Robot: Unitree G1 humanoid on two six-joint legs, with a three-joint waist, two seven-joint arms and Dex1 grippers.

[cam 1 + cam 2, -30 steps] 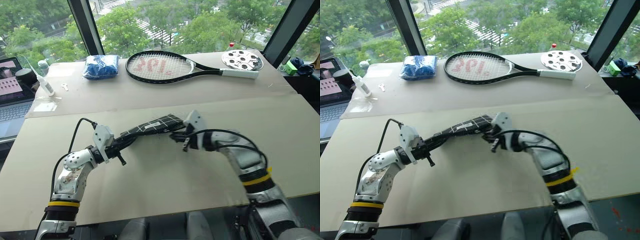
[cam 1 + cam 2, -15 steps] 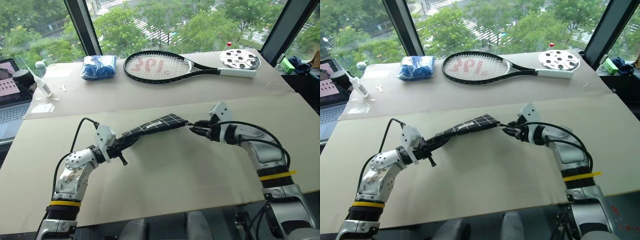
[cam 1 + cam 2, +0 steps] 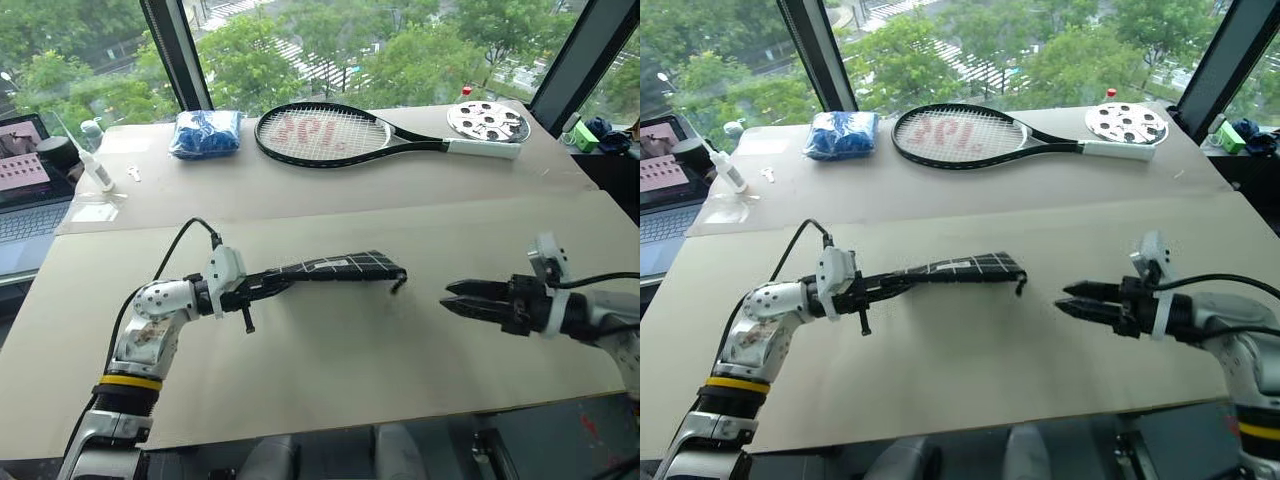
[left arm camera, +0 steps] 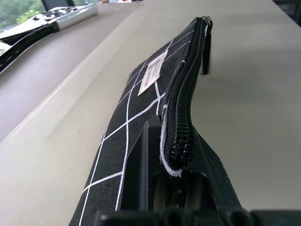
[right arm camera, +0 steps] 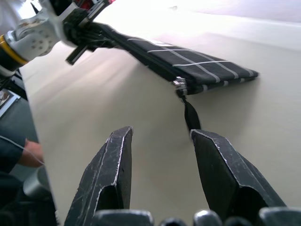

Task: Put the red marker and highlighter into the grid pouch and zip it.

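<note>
My left gripper (image 3: 262,290) clamps one end of the grid pouch (image 3: 340,268), holding it level above the worktop (image 3: 330,370). My right gripper (image 3: 462,297) hangs empty, fingers parted, well apart from the pull strap (image 5: 190,115). The pouch is black with white grid lines and a white label, zipper apparently closed. The fabric is soft and sags slightly, seemingly light; I'd grip it near the zipper seam.

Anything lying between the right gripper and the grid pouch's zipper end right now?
Nothing: in the left eye view, bare table separates the open right gripper from the grid pouch, whose pull strap hangs at that end.
</note>
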